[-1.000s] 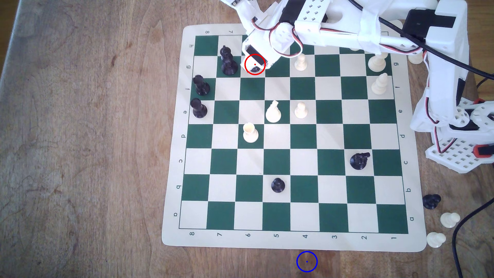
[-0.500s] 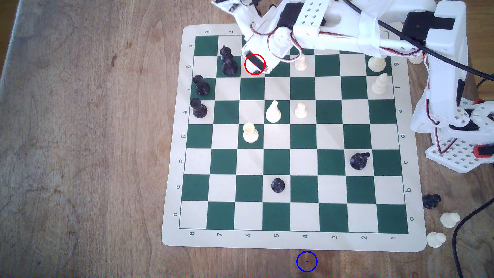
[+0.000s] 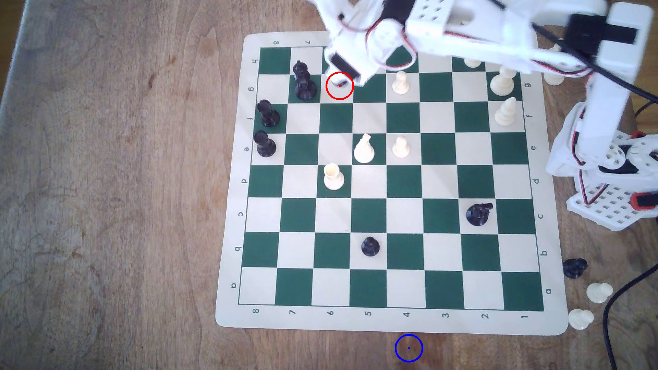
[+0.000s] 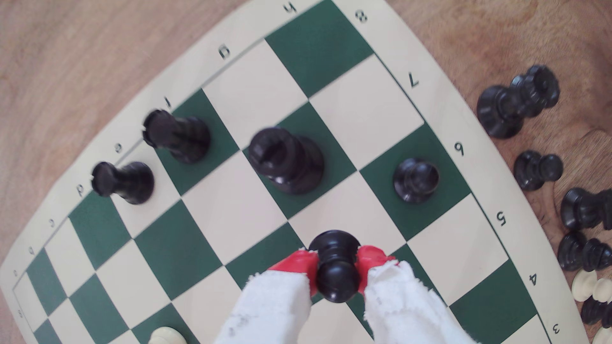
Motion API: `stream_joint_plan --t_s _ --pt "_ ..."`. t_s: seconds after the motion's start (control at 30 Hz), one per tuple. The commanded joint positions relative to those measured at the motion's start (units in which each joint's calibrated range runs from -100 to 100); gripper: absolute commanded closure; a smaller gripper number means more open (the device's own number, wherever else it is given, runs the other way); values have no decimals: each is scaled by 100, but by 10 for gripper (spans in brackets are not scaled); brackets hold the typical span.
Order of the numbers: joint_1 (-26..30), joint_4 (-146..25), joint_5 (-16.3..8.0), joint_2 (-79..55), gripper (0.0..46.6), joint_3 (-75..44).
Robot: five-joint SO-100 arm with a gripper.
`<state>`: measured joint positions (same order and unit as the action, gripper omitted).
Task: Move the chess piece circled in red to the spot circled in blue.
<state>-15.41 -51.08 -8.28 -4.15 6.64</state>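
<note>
Two red fingertips (image 4: pixel 299 264) of the gripper (image 4: pixel 337 264) are closed on the black pawn (image 4: pixel 336 268), one at each side of its narrow neck, between the ball head and the flared base. In the wrist view the pawn stands upright between them, over the chessboard (image 4: pixel 231 82). I cannot tell if its base touches the board or is lifted a little.

In the exterior view the white arm (image 3: pixel 463 32) covers the pawn, and its end hangs at the red ring (image 3: pixel 339 85), on the far part of the board.

I judge the pawn to be light and rigid, made of hard glossy plastic, so it should not break but it can slip. The neck is a good place to hold, because the head above and the base below should stop it from sliding out. A grip on the round head alone would be less sure.

The blue ring (image 3: pixel 408 348) lies on the wooden table (image 3: pixel 106 178), just beyond the near edge of the board, well apart from the gripper. A black king (image 4: pixel 286 158) and another black pawn (image 4: pixel 415 178) stand near, so the carry should avoid them.
</note>
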Motion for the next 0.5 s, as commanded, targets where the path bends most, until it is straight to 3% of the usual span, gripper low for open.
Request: stream_joint_plan --t_s 0.0,0.2,0.47 --pt "294 -93 10 1646 463 197" --pt "1373 -167 147 2927 463 1702" --pt "3501 -339 283 4006 463 2926"
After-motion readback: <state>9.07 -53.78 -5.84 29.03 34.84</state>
